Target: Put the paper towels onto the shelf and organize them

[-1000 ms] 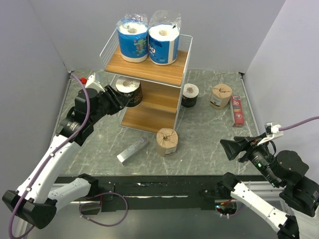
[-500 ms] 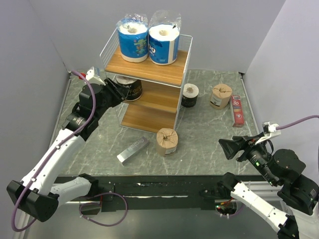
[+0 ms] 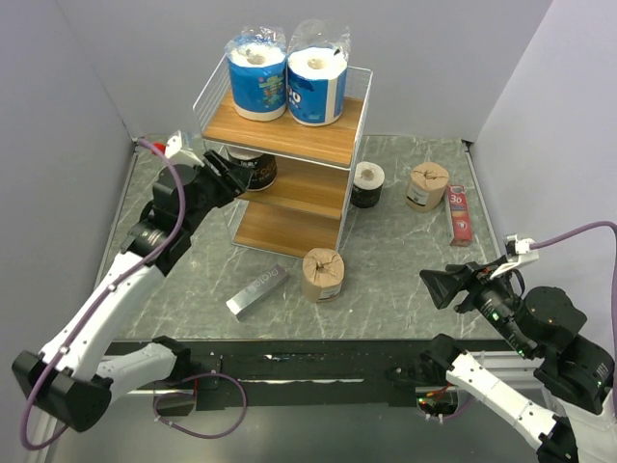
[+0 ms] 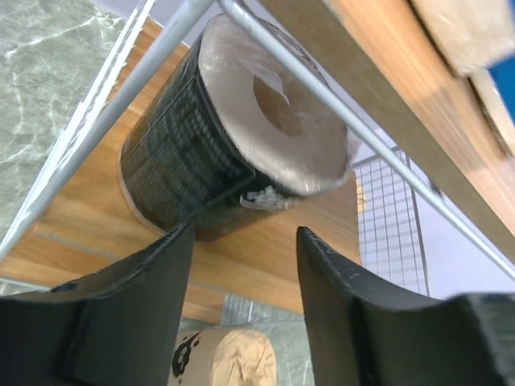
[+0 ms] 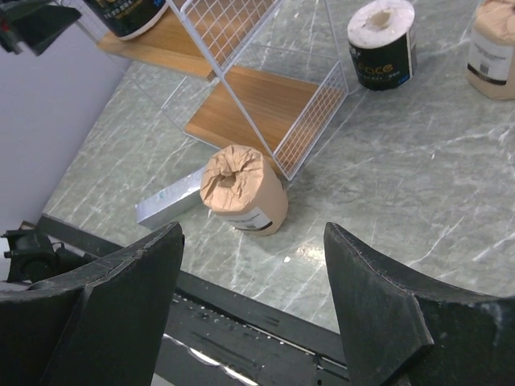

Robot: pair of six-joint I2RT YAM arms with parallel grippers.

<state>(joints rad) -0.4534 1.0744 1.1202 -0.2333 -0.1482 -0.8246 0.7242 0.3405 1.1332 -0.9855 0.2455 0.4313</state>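
Left gripper (image 3: 229, 172) is now parted and empty, reached into the shelf (image 3: 318, 143). Black-wrapped roll (image 4: 241, 137), held at the shelf moments ago, is set on the middle board just off the fingertips. Right gripper (image 3: 429, 286) is held wide, empty, above the table (image 3: 405, 251).
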